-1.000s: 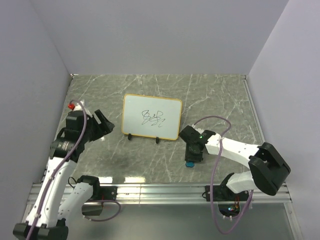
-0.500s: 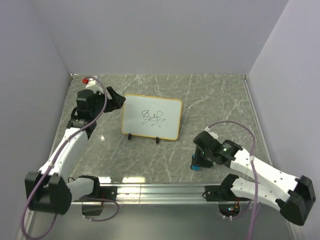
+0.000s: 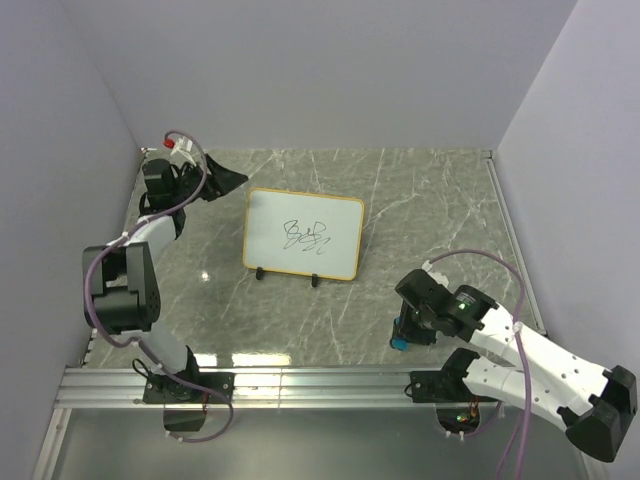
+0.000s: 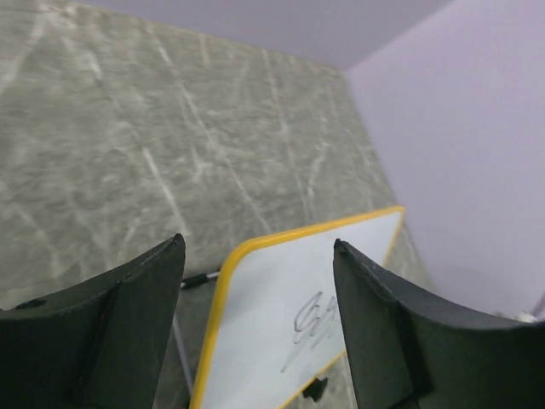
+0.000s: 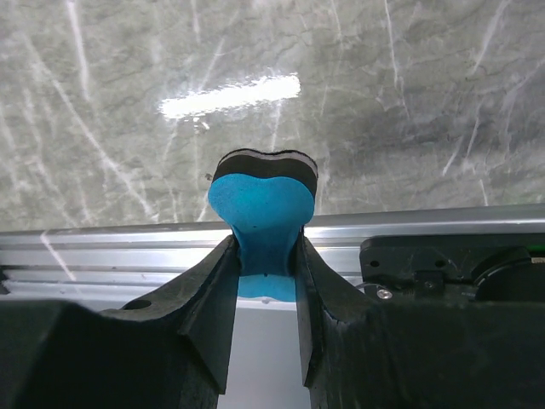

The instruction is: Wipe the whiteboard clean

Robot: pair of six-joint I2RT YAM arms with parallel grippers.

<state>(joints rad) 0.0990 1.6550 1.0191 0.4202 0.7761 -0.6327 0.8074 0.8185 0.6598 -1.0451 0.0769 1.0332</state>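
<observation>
The whiteboard (image 3: 304, 234), white with a yellow frame, two black feet and a black scribble, stands in the middle of the table. It also shows in the left wrist view (image 4: 289, 324). My left gripper (image 3: 228, 181) is open and empty, just off the board's upper left corner; in its wrist view (image 4: 259, 256) the corner sits between the jaws. My right gripper (image 3: 402, 333) is shut on the blue eraser (image 3: 399, 344), held near the table's front edge, right of the board. In the right wrist view the eraser (image 5: 262, 213) is pinched at its waist between the fingers.
A metal rail (image 3: 320, 380) runs along the table's near edge, just below the right gripper. Purple walls close the left, back and right sides. A thin rod (image 4: 197, 278) lies behind the board's corner.
My left arm has swung back to the board's upper left corner. My right gripper has drawn back toward the front rail with the eraser in it.
</observation>
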